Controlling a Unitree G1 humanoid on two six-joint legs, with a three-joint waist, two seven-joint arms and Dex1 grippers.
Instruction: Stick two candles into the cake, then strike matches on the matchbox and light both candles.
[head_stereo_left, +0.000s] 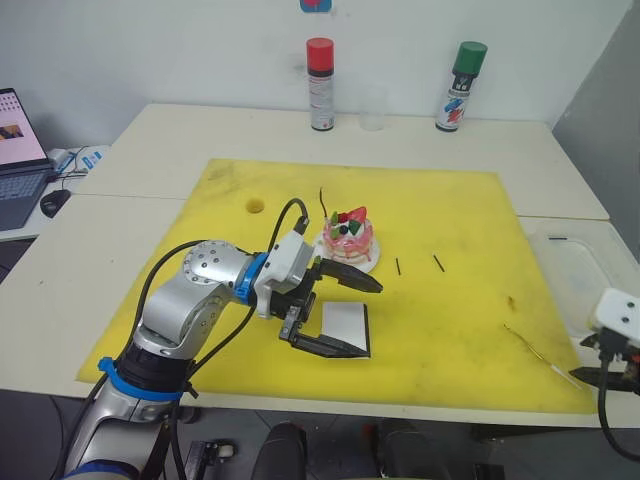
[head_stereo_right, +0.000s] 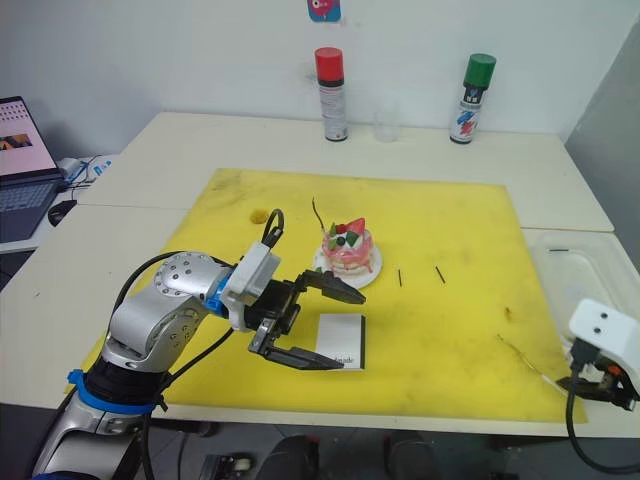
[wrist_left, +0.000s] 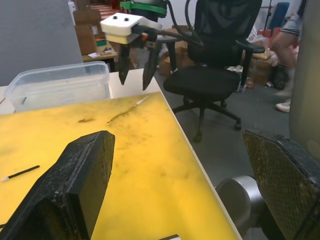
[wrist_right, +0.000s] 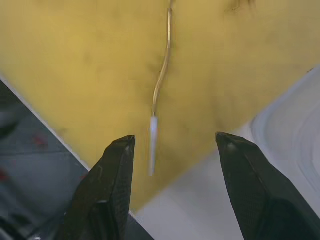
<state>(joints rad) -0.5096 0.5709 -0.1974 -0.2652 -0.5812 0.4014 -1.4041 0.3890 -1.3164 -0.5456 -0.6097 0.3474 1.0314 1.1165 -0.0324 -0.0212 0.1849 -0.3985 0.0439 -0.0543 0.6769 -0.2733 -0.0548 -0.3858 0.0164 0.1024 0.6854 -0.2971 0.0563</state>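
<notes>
Black fingers of my right gripper (wrist_right: 172, 185) stand spread above the thin wavy golden-brown candle (wrist_right: 162, 80) at the yellow foam mat's (head_stereo_left: 450, 330) corner. It looks light and brittle; I'd pinch its white end. My left gripper (head_stereo_left: 335, 312), also spread, hovers mid-mat by the flat white matchbox (head_stereo_left: 345, 325).

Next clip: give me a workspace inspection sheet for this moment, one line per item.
Surface: yellow mat on pale tables, stained in places.
Job's things: cake on its plate mid-mat, one candle standing at its far left edge; second candle lying at the mat's right front corner; two matches lying right of the cake; matchbox flat in front of the cake.
Clutter: two spray cans, clear cup, clear tub.
Grippers: left gripper open, above the matchbox; right gripper open over the lying candle.
Cables: black cable looping over the left wrist.
Surroundings: laptop, office chair, a person's legs.
</notes>
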